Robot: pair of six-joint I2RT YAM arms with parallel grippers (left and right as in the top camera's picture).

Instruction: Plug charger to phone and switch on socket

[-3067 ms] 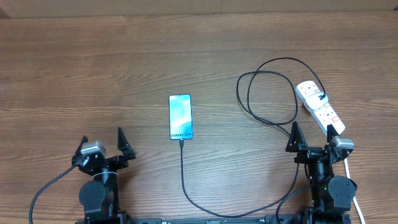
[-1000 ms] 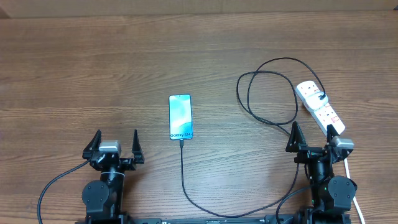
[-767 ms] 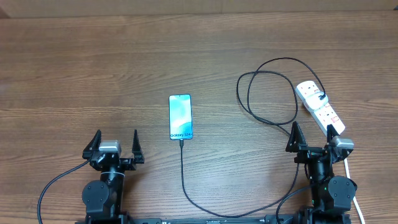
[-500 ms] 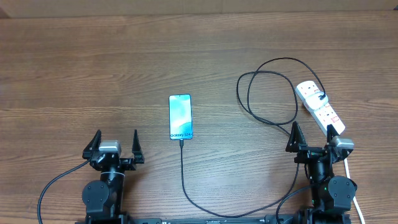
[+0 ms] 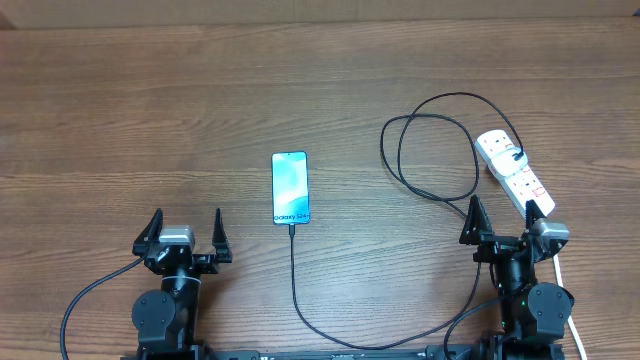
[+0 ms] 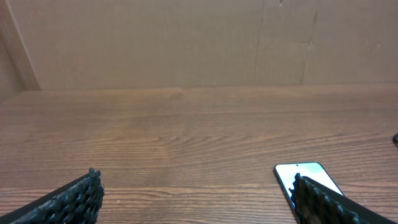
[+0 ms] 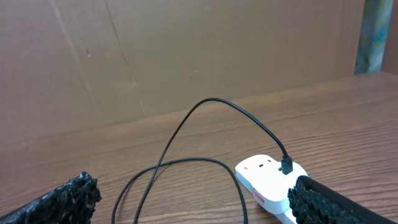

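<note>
Table (image 5: 150,100): lying bare wood, carrying everything.
Left gripper (image 5: 186,220): sitting squared up at the near edge toward the left corner, having swung round from the slanted pose of three seconds ago. It has been idling there for the last second, spread wide and holding nothing.
Right gripper (image 5: 503,210): sitting unchanged at the near edge by the right corner, spread wide and empty.
Meaning: both arms are apparently parking, so the task is likely finishing.
Charger (image 5: 293,290): looping beside the socket, then trailing along the near edge and up to the phone's near end, apparently plugged in.
Socket (image 5: 512,172): lying slanted by the right edge, white with red switches. Whether it is on is too small to tell.
Phone (image 5: 290,188): lying mid-table, screen glowing pale blue.
</note>
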